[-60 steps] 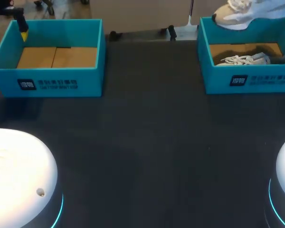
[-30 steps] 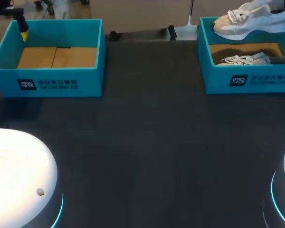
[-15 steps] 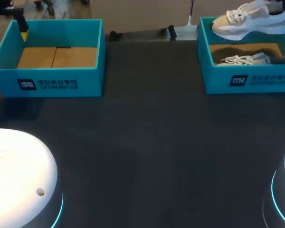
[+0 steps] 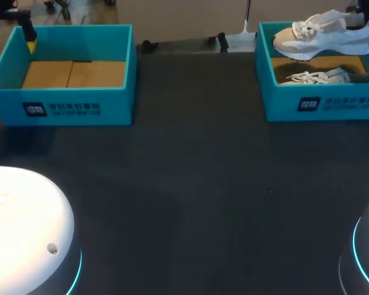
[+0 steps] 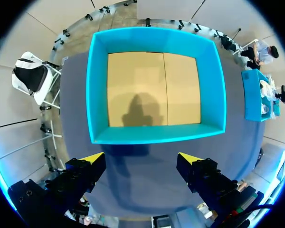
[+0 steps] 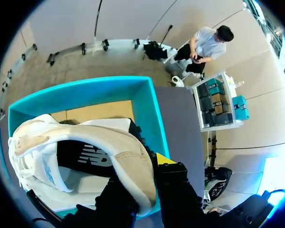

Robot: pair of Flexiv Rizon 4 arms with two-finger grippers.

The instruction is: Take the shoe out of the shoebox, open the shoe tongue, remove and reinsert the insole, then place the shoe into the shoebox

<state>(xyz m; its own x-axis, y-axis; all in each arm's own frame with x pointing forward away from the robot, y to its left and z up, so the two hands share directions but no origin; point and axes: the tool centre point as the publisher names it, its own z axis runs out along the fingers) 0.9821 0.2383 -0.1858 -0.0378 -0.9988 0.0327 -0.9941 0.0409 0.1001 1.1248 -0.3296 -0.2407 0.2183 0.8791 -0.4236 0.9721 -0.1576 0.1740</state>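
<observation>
Right claw (image 6: 145,173) clamps the heel of a white mesh sneaker (image 6: 80,152), held high to clear the teal cardboard shoebox (image 6: 147,111) beneath it; left claw (image 5: 140,164) hangs spread wide above an empty teal box (image 5: 152,134).

Print shows on 2 boxes + 1 shoe. Left shoebox (image 4: 111,98), far-left corner of table (image 4: 190,184): front wall carries a dark square emblem w/ a white mark, then 2 short lines of dark chars beside it, too small to read. Right shoebox (image 4: 277,104), far-right corner: same emblem + lines on front wall, also unreadable. Shoe (image 6: 123,152) above right shoebox: light block-letter logo on black inside it, seen in right wrist view.
</observation>
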